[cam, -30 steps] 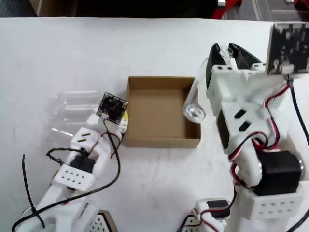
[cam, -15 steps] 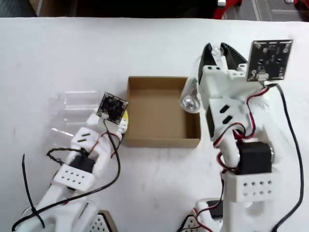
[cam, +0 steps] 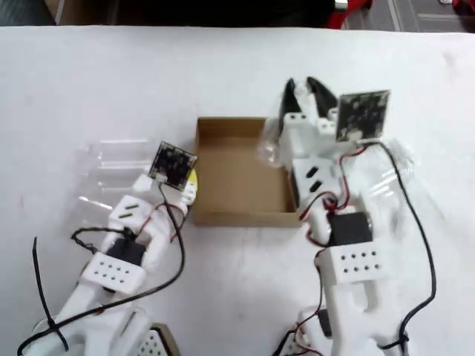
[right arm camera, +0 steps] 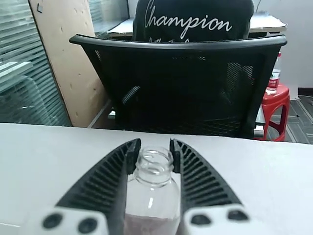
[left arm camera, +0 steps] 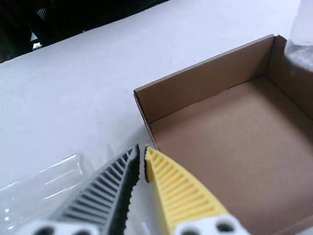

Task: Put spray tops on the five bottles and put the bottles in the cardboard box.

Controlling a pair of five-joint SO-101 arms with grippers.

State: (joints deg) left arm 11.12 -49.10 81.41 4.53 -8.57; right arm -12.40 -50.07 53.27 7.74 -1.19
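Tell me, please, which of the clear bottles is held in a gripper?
The bottle clamped at its neck by the right gripper, above the cardboard box. The other bottles lie loose on the table.

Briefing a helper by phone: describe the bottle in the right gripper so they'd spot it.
Find the cardboard box mid-table. At its right wall the right gripper holds a clear bottle with no spray top. Other bottles lie left of the box.

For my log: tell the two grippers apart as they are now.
The left gripper has a yellow finger and holds nothing; the right gripper has black fingers and grips a topless bottle. Left sits at one side of the cardboard box, right at the opposite. Both are shut.
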